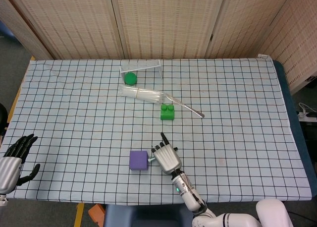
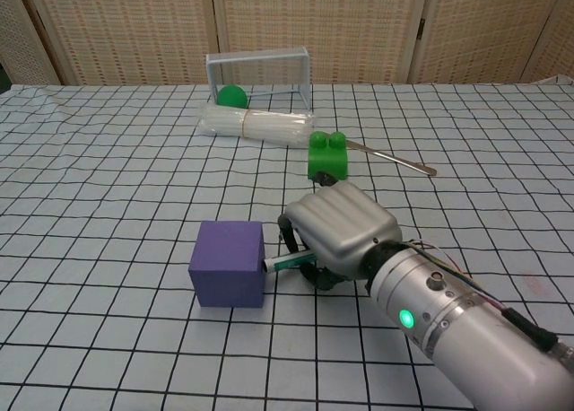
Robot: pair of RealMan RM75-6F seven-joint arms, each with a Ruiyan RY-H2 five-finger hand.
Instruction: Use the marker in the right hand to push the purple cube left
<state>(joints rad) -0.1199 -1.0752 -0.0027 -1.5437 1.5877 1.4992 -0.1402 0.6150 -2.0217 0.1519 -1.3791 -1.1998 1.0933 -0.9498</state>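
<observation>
The purple cube (image 1: 139, 160) (image 2: 229, 263) sits on the checked cloth near the table's front edge. Just right of it my right hand (image 1: 167, 157) (image 2: 342, 232) grips a green marker (image 2: 287, 263), whose white tip touches the cube's right face. One finger sticks out straight toward the far side in the head view. My left hand (image 1: 12, 161) hangs open at the table's front left corner, far from the cube, and does not show in the chest view.
A green two-stud brick (image 1: 167, 112) (image 2: 327, 156) lies behind my right hand. Farther back are a bundle of clear straws (image 1: 142, 93), a metal spoon (image 1: 190, 109), and a green ball (image 1: 130, 78) under a small white goal frame (image 1: 141, 66).
</observation>
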